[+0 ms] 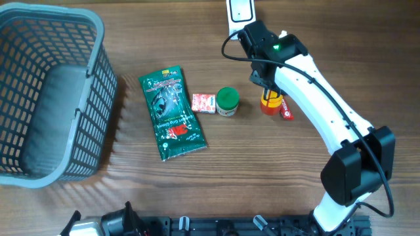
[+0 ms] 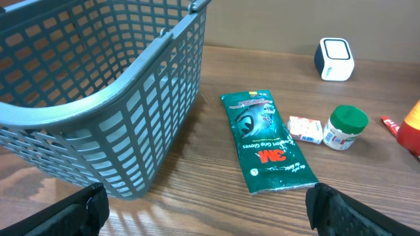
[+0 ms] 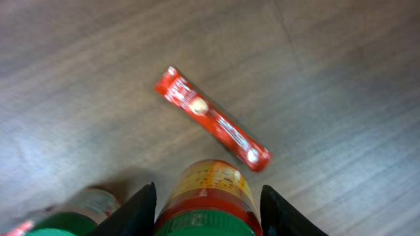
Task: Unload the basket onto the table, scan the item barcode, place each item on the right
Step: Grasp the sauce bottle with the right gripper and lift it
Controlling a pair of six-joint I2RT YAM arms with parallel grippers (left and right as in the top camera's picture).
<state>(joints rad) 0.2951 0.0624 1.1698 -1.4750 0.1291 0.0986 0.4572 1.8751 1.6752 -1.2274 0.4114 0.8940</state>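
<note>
Clock refs on the overhead view, 12 = top edge.

- At 9: grey plastic lattice basket [image 1: 95,98], upright on the wooden counter [image 1: 262,170].
- Left tool [image 2: 210,213] is at roughly 7, at the bottom edge. Jaws are released and spread wide with nothing between them. Its camera looks past the basket wall at the row of goods.
- At 3 of the basket, near it: flat green foil pouch [image 1: 172,115], label up, long axis roughly 12-to-6 with a slight tilt.
- At 3 of the pouch's upper half, just beside it: small red-and-white carton [image 1: 203,102].
- At 3 of the carton, touching or very nearly: small white jar with a green lid [image 1: 228,101], upright.
- Then a gap, then the task item: yellow-and-red cylindrical container [image 1: 270,103]. It is right of centre, at 3 of the jar and apart from it.
- Right tool [image 1: 268,92] is clamped on the container from above. The wrist view shows the fingers [image 3: 141,210] pressed against both flanks.
- Can't tell whether the container's base is on the counter or lifted; no view settles that.
- Thin red sachet stick [image 1: 287,113] lies flat at 4 of the container, just beside it.
- White rounded barcode scanner [image 1: 241,10] stands at the top edge, at 11 of the container and well apart from it.
- White right arm [image 1: 321,111] runs from 5 up to the tool.
</note>
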